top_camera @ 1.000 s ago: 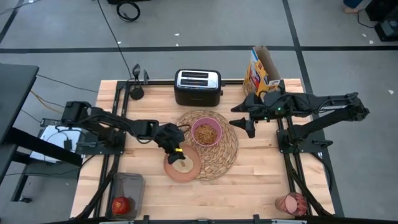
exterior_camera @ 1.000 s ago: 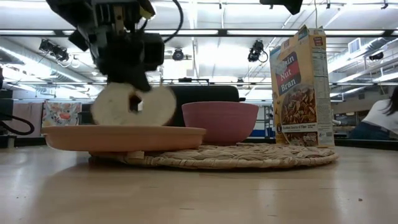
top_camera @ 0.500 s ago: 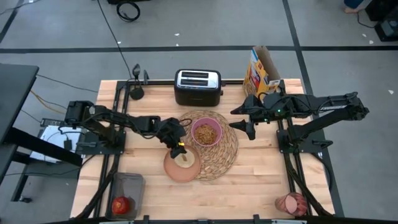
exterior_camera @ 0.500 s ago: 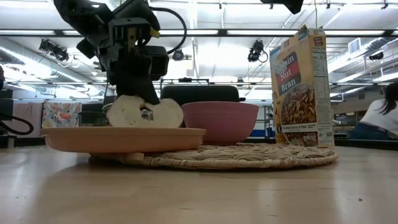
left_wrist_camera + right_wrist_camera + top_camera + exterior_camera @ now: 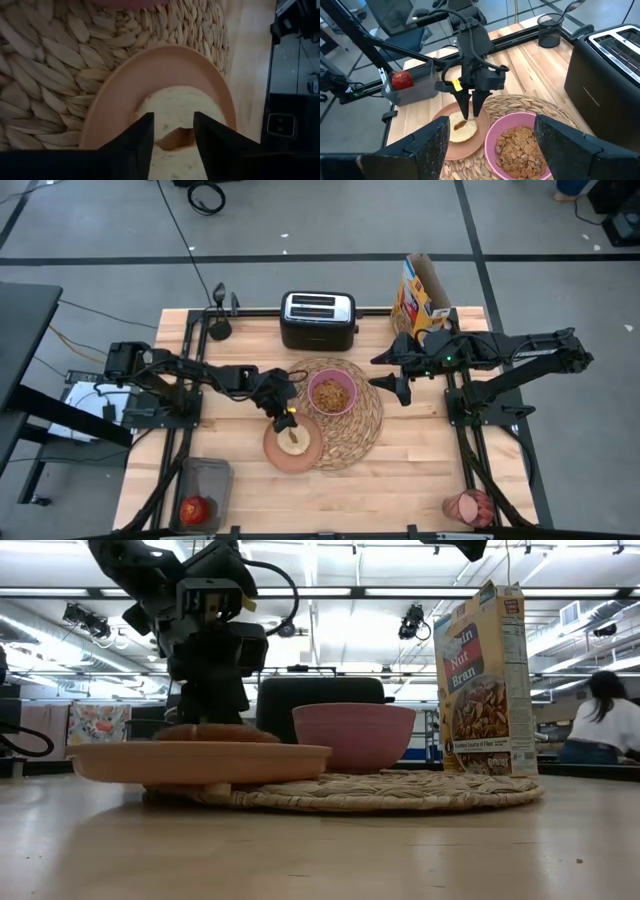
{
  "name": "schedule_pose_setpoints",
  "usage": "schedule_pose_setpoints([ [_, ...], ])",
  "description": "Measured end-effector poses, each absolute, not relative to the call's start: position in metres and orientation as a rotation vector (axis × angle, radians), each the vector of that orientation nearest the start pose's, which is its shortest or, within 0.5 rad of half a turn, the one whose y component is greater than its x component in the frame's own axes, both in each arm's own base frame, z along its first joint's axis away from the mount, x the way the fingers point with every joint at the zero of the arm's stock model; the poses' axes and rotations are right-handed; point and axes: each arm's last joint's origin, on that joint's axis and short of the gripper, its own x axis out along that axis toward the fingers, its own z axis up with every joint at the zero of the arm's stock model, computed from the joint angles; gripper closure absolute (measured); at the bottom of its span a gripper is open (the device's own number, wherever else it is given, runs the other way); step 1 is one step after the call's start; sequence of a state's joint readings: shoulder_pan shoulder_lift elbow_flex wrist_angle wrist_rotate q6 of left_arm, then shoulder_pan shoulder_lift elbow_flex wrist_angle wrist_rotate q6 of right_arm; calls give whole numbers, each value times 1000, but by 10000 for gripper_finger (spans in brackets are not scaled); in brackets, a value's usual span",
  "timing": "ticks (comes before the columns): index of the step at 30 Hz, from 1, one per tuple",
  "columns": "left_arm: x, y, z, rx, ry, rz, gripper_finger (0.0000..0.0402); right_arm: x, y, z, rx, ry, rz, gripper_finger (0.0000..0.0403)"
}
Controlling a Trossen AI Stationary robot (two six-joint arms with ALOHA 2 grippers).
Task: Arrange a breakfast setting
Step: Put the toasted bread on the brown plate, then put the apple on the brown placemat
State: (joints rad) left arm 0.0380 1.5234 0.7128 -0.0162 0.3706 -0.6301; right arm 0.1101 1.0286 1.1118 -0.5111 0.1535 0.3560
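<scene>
In the low view, the plate (image 5: 198,762) overhangs the near-left edge of the woven placemat (image 5: 400,792), and only the bagel half's (image 5: 215,733) top shows above the plate's rim. The toaster (image 5: 320,705) sits mostly behind the pink bowl (image 5: 354,735). The tumbler (image 5: 468,507) (at the table's (image 5: 420,480) near-right corner) is too small to tell upright from lying.

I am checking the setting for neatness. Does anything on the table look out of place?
Yes. The plate sits only partly on the placemat, its outer edge over bare wood. The apple lies in a bin at the table's corner, and the tumbler, at the near-right corner, is too small to tell upright from lying.
</scene>
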Motion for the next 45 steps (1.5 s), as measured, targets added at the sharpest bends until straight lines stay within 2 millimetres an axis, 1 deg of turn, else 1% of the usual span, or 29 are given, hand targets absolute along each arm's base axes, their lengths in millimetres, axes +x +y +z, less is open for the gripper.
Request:
schedule_pose_setpoints([
  [6,283,7,173,-783,859,-39,221,210,19,370,294,411,-117,110],
  [8,288,9,180,-788,830,-64,206,210,19,370,294,411,-118,110],
  [10,287,11,185,-806,843,-86,194,210,19,370,294,409,-118,110],
  [13,292,11,195,-823,823,-133,187,210,19,369,293,411,-121,110],
  [15,293,9,207,-843,821,-160,188,210,19,370,288,411,-123,110],
  [17,299,3,223,-830,797,-196,193,210,19,370,274,410,-121,110],
  [18,298,0,232,-824,805,-206,195,210,19,370,270,411,-119,110],
  [21,304,-14,263,-787,788,-251,199,210,19,369,266,414,-120,110],
  [25,304,-36,299,-734,837,-271,200,210,19,369,266,414,-121,110],
  [28,298,-56,325,-696,883,-281,200,210,18,369,265,416,-125,110],
  [32,285,-88,347,-715,968,-316,200,209,18,369,269,419,-135,110],
  [36,266,-125,351,-801,1104,-320,200,210,18,369,231,416,-141,110],
  [40,243,-159,349,-942,1269,-256,191,210,17,369,173,418,-131,110],
  [45,218,-189,347,-1115,1431,-115,185,210,16,369,53,424,-111,110],
])
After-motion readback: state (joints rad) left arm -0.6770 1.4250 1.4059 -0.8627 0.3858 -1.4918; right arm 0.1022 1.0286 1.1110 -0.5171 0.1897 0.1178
